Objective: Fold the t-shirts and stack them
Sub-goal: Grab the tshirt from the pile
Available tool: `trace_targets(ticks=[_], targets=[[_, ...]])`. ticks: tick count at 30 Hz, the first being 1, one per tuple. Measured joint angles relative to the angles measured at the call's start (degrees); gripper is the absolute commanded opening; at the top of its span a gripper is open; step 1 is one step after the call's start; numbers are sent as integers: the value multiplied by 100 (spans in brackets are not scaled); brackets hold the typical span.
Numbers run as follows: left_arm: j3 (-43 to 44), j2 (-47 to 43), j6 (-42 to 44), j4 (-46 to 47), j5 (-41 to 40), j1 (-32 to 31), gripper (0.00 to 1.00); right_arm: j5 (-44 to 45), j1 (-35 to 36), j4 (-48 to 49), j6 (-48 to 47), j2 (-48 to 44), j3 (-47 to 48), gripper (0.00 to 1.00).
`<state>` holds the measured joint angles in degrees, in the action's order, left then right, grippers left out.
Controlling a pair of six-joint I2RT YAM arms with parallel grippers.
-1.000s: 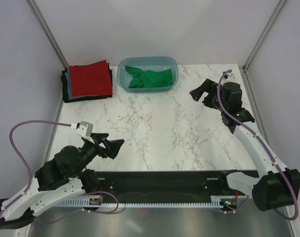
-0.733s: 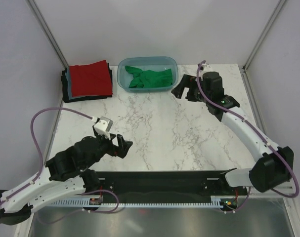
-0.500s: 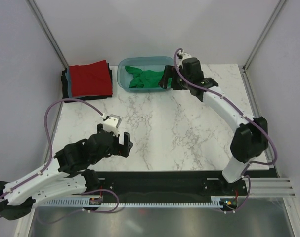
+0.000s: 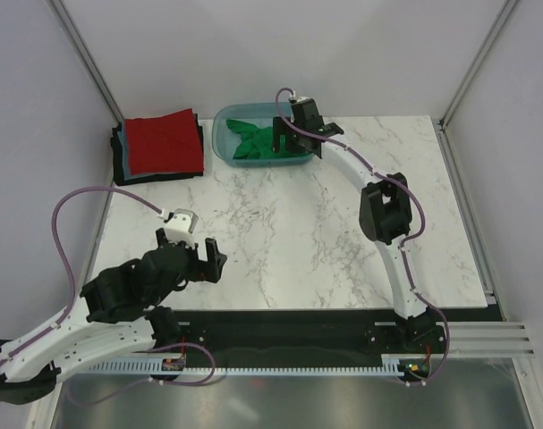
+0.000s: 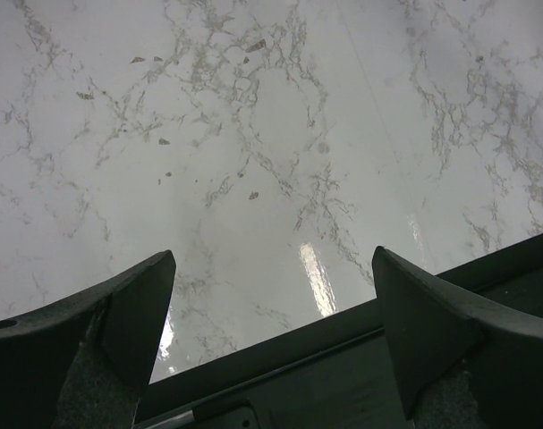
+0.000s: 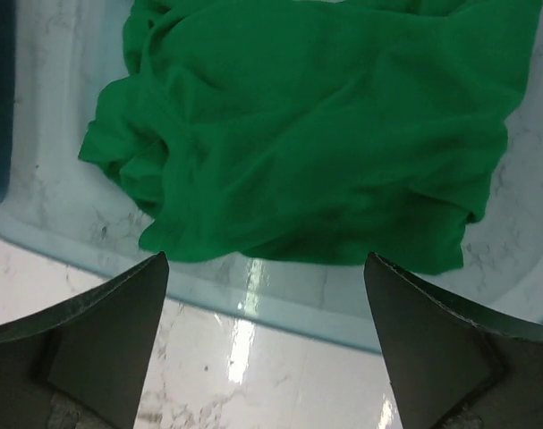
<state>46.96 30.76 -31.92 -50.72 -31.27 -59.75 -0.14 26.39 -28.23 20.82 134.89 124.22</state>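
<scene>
A crumpled bright green t-shirt (image 4: pixel 258 143) lies in the translucent teal tub (image 4: pixel 224 143) at the back; it fills the right wrist view (image 6: pixel 316 134). My right gripper (image 4: pixel 287 136) is open and empty, hanging over the tub's near right rim above the shirt (image 6: pixel 264 308). A stack of folded t-shirts with the red one (image 4: pixel 164 141) on top, light blue and black edges below, sits at the back left. My left gripper (image 4: pixel 207 259) is open and empty above bare table near the front edge (image 5: pixel 273 295).
The tub's rim (image 6: pixel 280 299) lies just under the right fingers. The black front rail (image 5: pixel 360 357) runs under the left fingers. White walls and metal posts enclose the marble table (image 4: pixel 289 232).
My right arm swung left from the back right of the table to over the tub. My left gripper shifted a little near the front left and stays open.
</scene>
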Motion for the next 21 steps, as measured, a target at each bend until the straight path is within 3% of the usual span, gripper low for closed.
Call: trace_targets(ticks=[9, 12, 13, 15, 16, 19, 21], targets=[[2, 584, 0, 4, 72, 0, 92, 116, 35, 103, 109, 1088, 876, 95], [2, 763, 0, 0, 170, 0, 92, 136, 76, 192, 173, 1198, 966, 69], [2, 789, 0, -2, 184, 0, 92, 146, 87, 210, 195, 1213, 977, 54], [2, 750, 0, 0, 190, 0, 92, 153, 114, 210, 247, 1228, 988, 38], [2, 697, 0, 2, 188, 0, 92, 151, 120, 210, 278, 1226, 1012, 23], [2, 529, 0, 2, 184, 0, 92, 131, 131, 221, 354, 1224, 1156, 2], [2, 439, -2, 7, 181, 0, 92, 81, 133, 264, 385, 1163, 1239, 0]])
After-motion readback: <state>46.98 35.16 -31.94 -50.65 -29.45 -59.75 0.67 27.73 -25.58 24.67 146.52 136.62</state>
